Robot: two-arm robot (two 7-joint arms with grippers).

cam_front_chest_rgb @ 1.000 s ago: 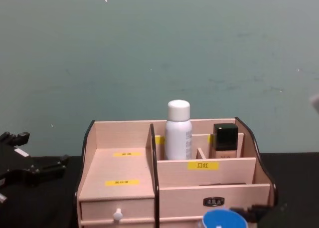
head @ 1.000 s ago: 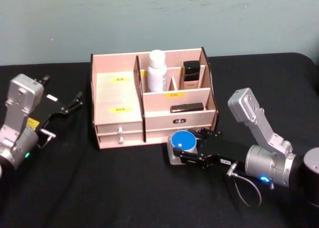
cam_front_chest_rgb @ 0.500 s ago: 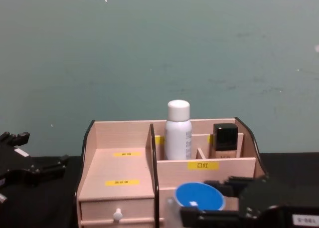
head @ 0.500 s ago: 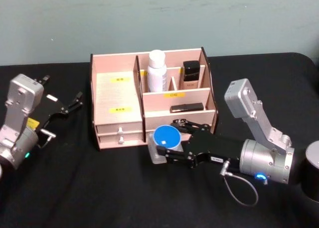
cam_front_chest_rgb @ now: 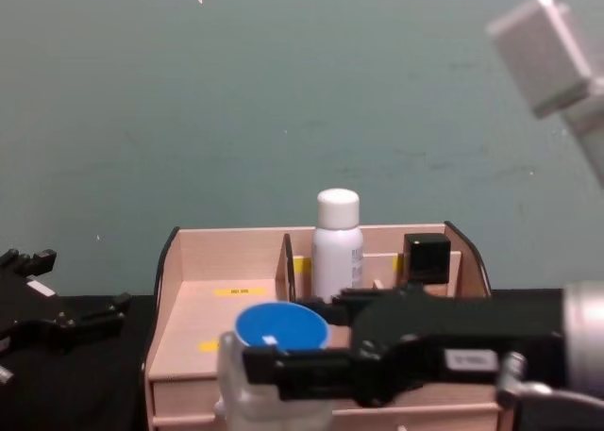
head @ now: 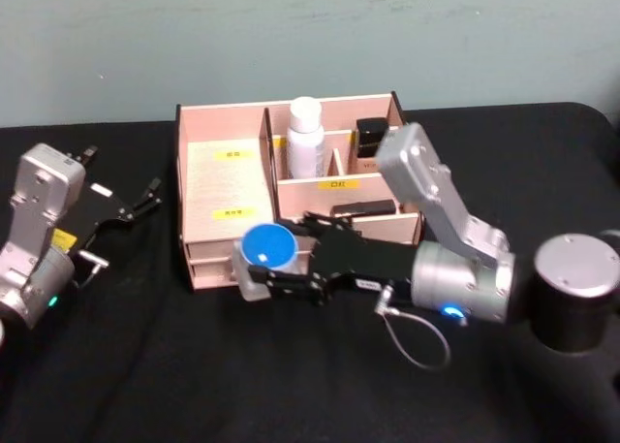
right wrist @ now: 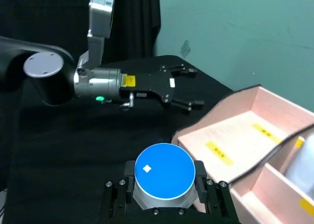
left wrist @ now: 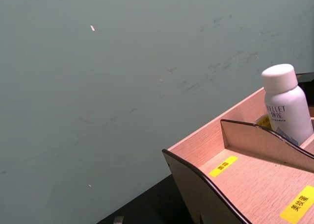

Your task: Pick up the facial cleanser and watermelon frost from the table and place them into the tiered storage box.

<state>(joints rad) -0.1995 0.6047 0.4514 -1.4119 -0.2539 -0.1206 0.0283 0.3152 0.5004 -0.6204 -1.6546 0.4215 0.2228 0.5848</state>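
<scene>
The right arm reaches in from the right of the head view and stretches leftward across the front of the tiered storage box [head: 225, 186]. Its silver wrist block slants up over the box's right end. The right claw [head: 278, 270] lies level, its fingers [right wrist: 200, 176] closed against both sides of the watermelon frost [head: 267, 248]. The jar is held upright at lower centre of the frame, just in front of the box's drawers. In the chest view its blue lid [cam_front_chest_rgb: 279, 325] sits about level with the flat top of the drawer section.

The left arm rests at the left edge of the head view, its fingertips close to the box's left side. The left claw [head: 139, 201] has its fingers spread and holds nothing.

The facial cleanser [head: 305, 138] stands upright in a rear compartment of the box, upper centre. A beige bottle [head: 371, 139] with a square black cap stands in the compartment to its right. A dark flat item [head: 363, 208] lies in the lower front tray, right behind the right arm. Everything sits on a desk [head: 174, 365] covered in black cloth.

In the left wrist view the cleanser [left wrist: 285, 106] carries blue print reading "BELLET". Yellow labels [left wrist: 223, 165] on the box carry dark characters that I cannot read. A small white square marks the lid [right wrist: 164, 171].
</scene>
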